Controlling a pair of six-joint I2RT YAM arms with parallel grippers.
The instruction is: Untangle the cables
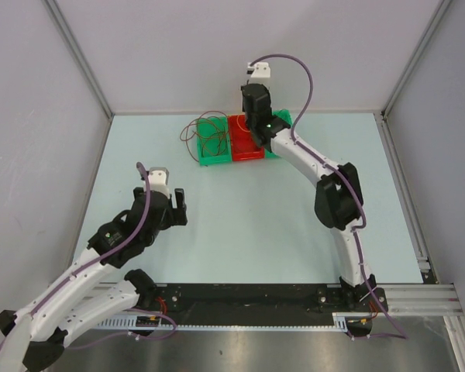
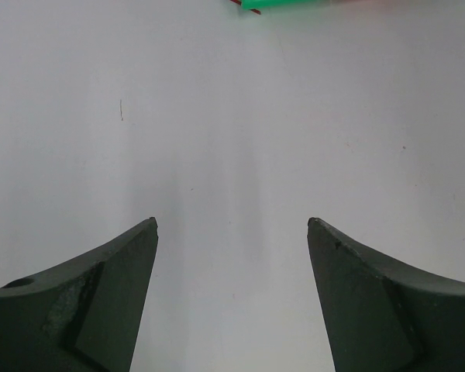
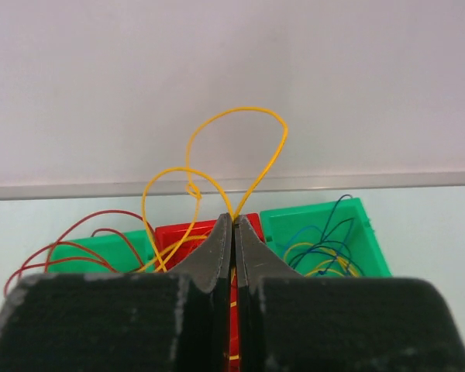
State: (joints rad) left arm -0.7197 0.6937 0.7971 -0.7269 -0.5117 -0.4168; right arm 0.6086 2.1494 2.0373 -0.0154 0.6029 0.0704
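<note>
The right claw [image 3: 232, 218] is clenched on a yellow cable [image 3: 244, 113], pinching it at the fingertips so that two loops stand up above the red bin [image 3: 174, 232]. The other cables [image 1: 200, 133] sit in and around three bins in a row near the table's far edge. Red loops [image 3: 77, 229] spill over the left green bin [image 1: 215, 161] onto the table [image 1: 256, 225], and blue and yellow strands [image 3: 329, 232] lie in the right green bin [image 3: 310, 211] (close under the back wall). The left claw [image 2: 232, 225] hangs released, fingers wide apart, over open table well short of the bins, with broad free surface between the arms and toward both side walls.
</note>
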